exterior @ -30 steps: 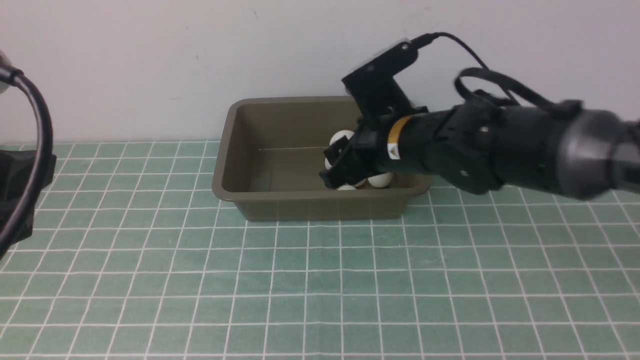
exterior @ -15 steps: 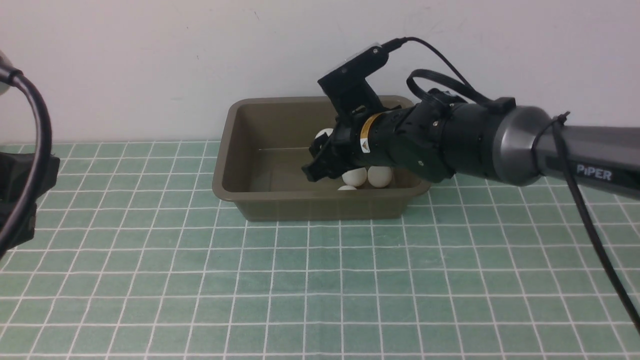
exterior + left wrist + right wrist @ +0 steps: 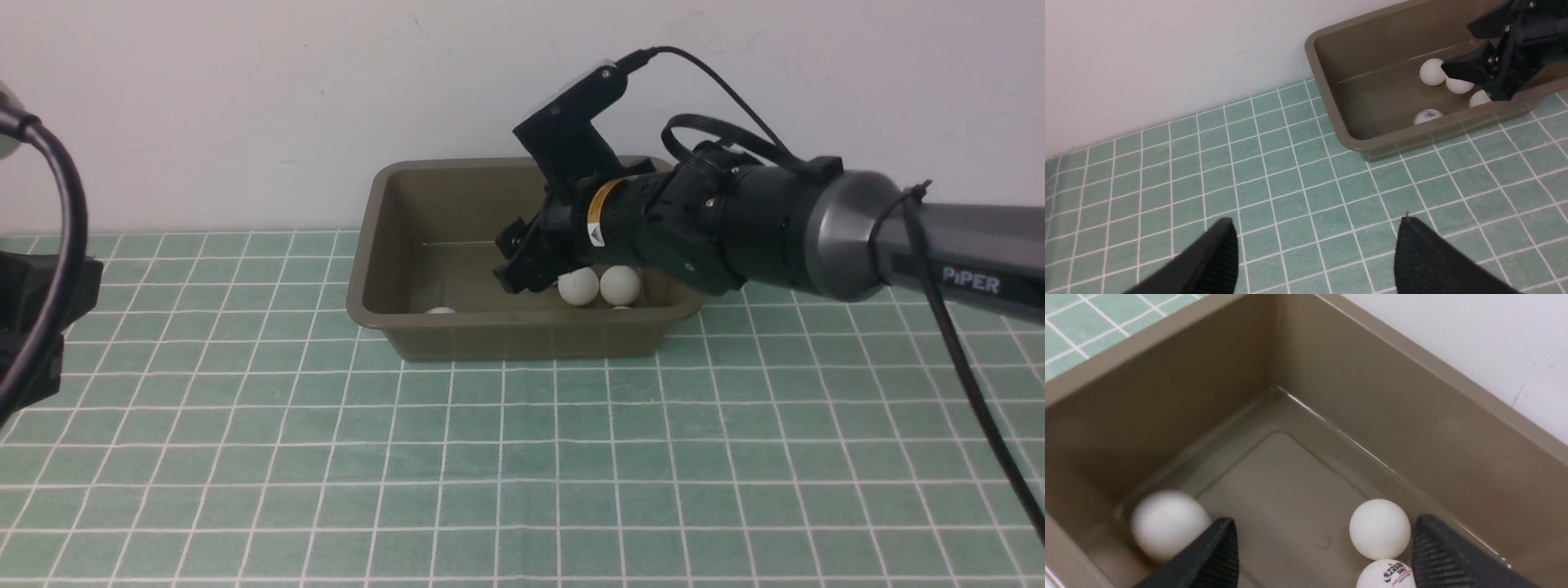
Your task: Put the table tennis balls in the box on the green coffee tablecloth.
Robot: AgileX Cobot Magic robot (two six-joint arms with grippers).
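The olive-brown box (image 3: 371, 245) stands on the green coffee tablecloth (image 3: 522, 457) against the wall. Several white table tennis balls lie inside it: two side by side (image 3: 579, 287) (image 3: 620, 284) at the right, one (image 3: 441, 310) by the front left wall. My right gripper (image 3: 510, 261) hangs open over the box floor with nothing between its fingers. In the right wrist view that gripper (image 3: 1323, 526) frames a plain ball (image 3: 1380, 528), a printed ball (image 3: 1386, 573) and a blurred ball (image 3: 1167, 524). My left gripper (image 3: 1314, 228) is open and empty above the cloth, well short of the box (image 3: 1331, 61).
A white wall (image 3: 245, 98) rises directly behind the box. Part of my left arm and its black cable (image 3: 57, 212) sit at the far left edge. The right arm (image 3: 816, 237) reaches in from the right, over the box's right rim.
My right gripper carried a ball leftward over the box, then opened. That ball dropped and now lies near the box's front left wall. The left gripper stayed put.
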